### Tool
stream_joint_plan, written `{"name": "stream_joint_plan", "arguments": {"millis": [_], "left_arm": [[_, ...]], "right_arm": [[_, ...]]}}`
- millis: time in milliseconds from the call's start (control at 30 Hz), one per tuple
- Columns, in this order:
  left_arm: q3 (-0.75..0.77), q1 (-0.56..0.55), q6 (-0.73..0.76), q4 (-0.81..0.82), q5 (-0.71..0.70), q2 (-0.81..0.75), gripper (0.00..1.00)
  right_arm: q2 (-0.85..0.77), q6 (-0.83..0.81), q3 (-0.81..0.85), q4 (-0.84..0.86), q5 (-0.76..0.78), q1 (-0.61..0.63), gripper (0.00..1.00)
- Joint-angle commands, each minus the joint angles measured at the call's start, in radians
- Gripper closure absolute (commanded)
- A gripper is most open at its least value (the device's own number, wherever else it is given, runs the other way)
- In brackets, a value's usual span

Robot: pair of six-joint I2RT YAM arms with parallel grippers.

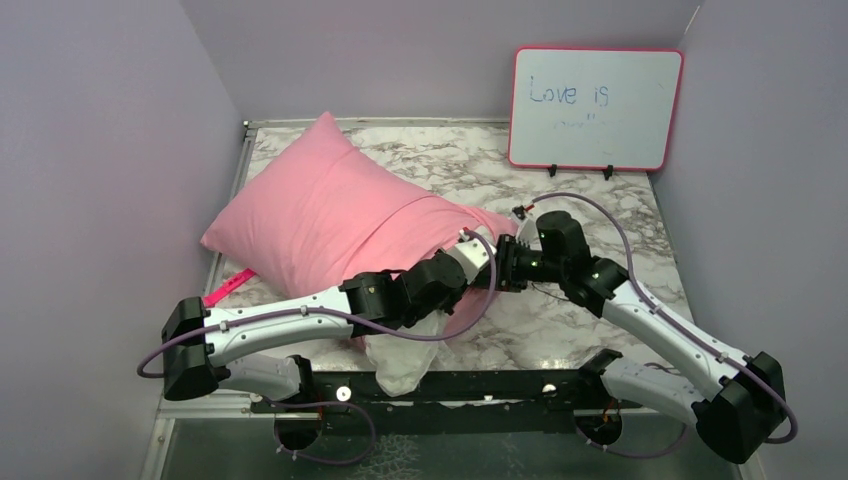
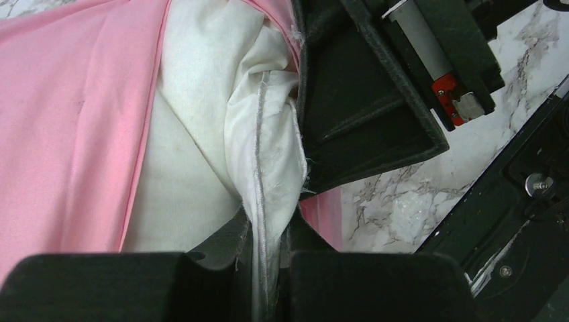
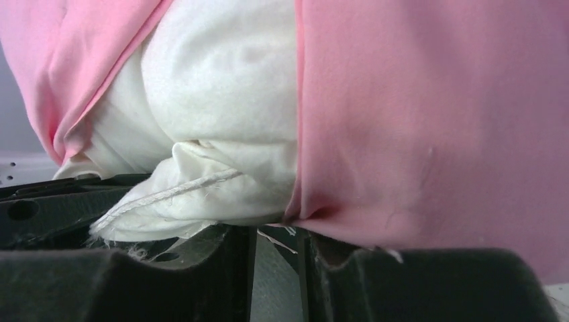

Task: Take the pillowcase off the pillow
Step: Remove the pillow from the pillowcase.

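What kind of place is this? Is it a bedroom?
Probably a robot test booth, not a bedroom: two robot arms bolted to a marble-patterned table, plain lilac walls close around it, a whiteboard propped behind.

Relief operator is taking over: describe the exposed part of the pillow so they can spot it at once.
On the marble table, find the big pink pillowcase; at its open end, nearest the arms, the pillow bulges out. It is the wrinkled white fabric with a stitched seam, pinched in the left gripper, unlike the smooth pink pillowcase around it.
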Motion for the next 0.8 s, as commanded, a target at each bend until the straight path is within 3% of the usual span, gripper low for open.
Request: {"name": "stream_joint_plan", "arguments": {"millis": [0, 167, 267, 367, 567, 767], "left_arm": [[0.069, -0.005, -0.057, 0.146, -0.033, -0.024, 1.0], [0.042, -0.004, -0.064, 0.124, -0.11, -0.061, 1.0], [0.029, -0.004, -0.063, 0.104, -0.103, -0.092, 1.0], [0.0, -0.003, -0.057, 0.084, -0.07, -0.131, 1.0], [-0.047, -0.004, -0.034, 0.011, 0.083, -0.203, 1.0], [-0.013, -0.004, -0.003, -0.137, 0.136, -0.194, 1.0]], "right_arm": [[0.008, 0.016, -0.018, 0.008, 0.155, 0.006, 0.71], [-0.022, -0.039, -0.022, -0.107, 0.336, 0.007, 0.85], [0.012, -0.099, 0.03, -0.219, 0.607, 0.005, 0.97], [0.073, -0.138, 0.128, -0.271, 0.763, -0.004, 0.99], [0.15, -0.192, 0.285, -0.242, 0.801, -0.083, 0.99], [0.144, -0.189, 0.346, -0.216, 0.792, -0.109, 0.99]]}}
